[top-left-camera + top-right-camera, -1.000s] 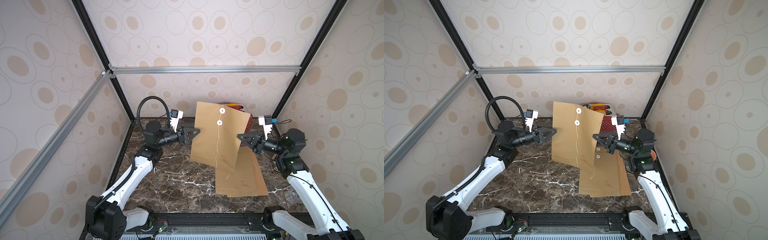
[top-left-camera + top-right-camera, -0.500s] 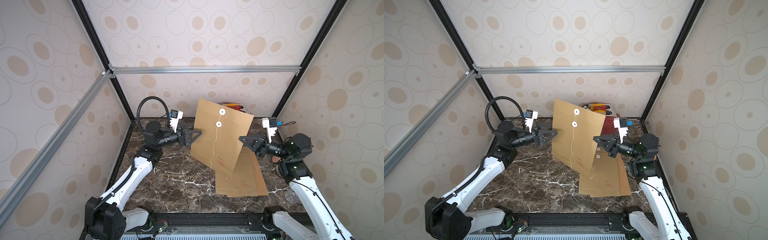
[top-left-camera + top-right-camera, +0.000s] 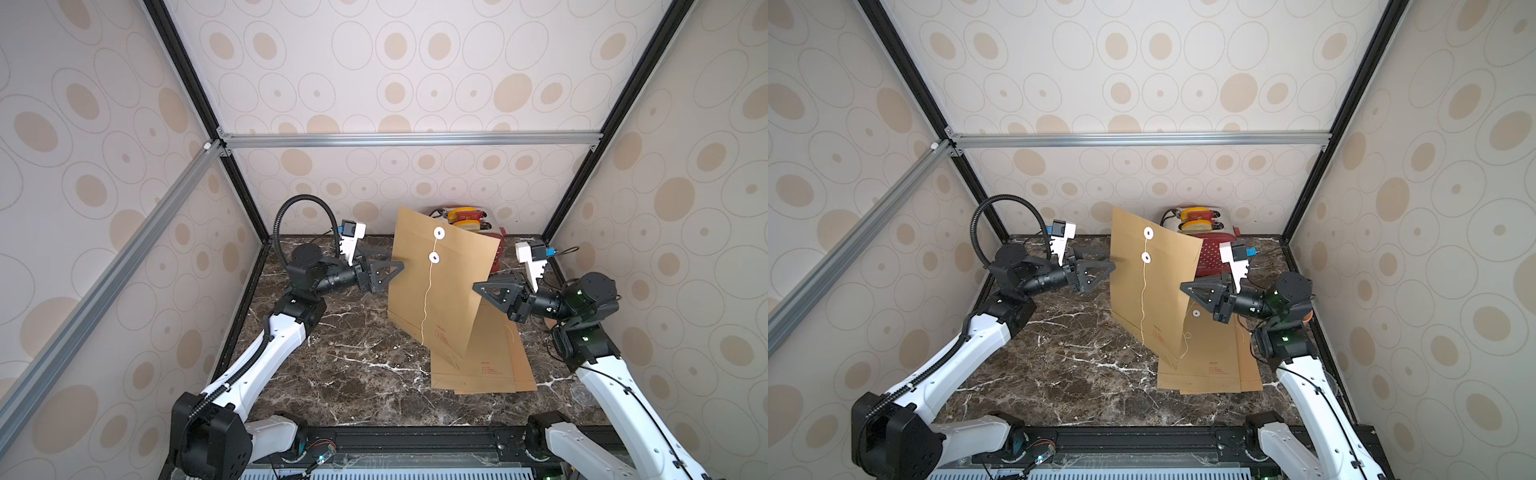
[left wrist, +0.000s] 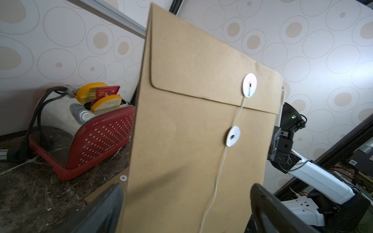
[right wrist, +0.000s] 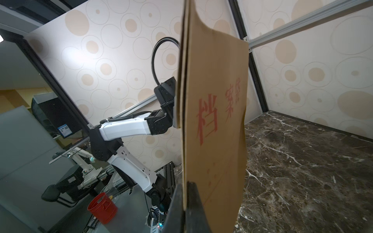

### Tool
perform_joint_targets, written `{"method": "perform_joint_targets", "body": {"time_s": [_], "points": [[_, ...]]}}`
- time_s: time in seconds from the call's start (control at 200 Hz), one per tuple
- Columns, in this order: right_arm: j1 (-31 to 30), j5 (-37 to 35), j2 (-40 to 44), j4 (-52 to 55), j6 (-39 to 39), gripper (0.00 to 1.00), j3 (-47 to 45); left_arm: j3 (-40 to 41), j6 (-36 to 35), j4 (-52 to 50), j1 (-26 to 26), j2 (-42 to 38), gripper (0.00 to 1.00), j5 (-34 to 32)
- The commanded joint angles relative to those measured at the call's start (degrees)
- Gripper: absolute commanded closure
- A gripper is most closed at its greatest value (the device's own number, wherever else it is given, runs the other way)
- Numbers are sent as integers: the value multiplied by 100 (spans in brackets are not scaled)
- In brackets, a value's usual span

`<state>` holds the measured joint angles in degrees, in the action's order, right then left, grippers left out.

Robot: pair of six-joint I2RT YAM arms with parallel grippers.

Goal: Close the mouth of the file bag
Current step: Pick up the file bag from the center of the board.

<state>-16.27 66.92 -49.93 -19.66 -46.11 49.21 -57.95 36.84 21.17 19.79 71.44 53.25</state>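
Centrally in both top views, the stiff brown paper file bag [image 3: 440, 291] is held upright. The right gripper [image 3: 477, 286], arm level, pinches its frame-right edge, and the left gripper [image 3: 400, 264] meets its frame-left edge.

Left wrist: fingers [image 4: 109, 205] wide apart, bag between; 2 white discs [image 4: 249, 85], thin string [image 4: 220, 173].

Right wrist: right gripper clamped on the bag's edge.

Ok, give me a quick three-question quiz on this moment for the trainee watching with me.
1. True or false: the left gripper is clamped on the upright file bag.
2. The string is: A) knotted shut; B) hanging loose down the bag's face; C) held in a gripper.
3. Which appliance stands behind the bag?
Key: 1 false, its jaws stand open; the right gripper pinches the bag's edge. 2 B. 3 The red toaster.
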Motion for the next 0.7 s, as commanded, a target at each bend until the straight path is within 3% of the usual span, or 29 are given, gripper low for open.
{"method": "perform_joint_targets", "body": {"time_s": [0.0,0.185,0.26,0.361,0.501,0.556,0.591,0.696], "points": [[-141,-44,285,481,488,100,200,-74,6,211,30,48,1,25],[-142,9,77,573,615,100,228,121,365,873,29,-60,4,202],[-131,-135,-45,962,1031,100,340,233,752,1433,25,-85,15,435],[-113,-196,-304,1137,1252,100,513,293,827,1459,32,-188,30,466],[-22,-178,-568,1290,1404,100,783,263,935,1403,29,-219,42,553],[38,-187,-634,1406,1492,100,899,250,1048,1494,34,-186,67,597],[52,-180,-677,1439,1519,100,960,253,1134,1573,37,-167,77,607],[137,-139,-789,1822,1742,100,1161,248,1178,1538,38,-165,72,550]]}}
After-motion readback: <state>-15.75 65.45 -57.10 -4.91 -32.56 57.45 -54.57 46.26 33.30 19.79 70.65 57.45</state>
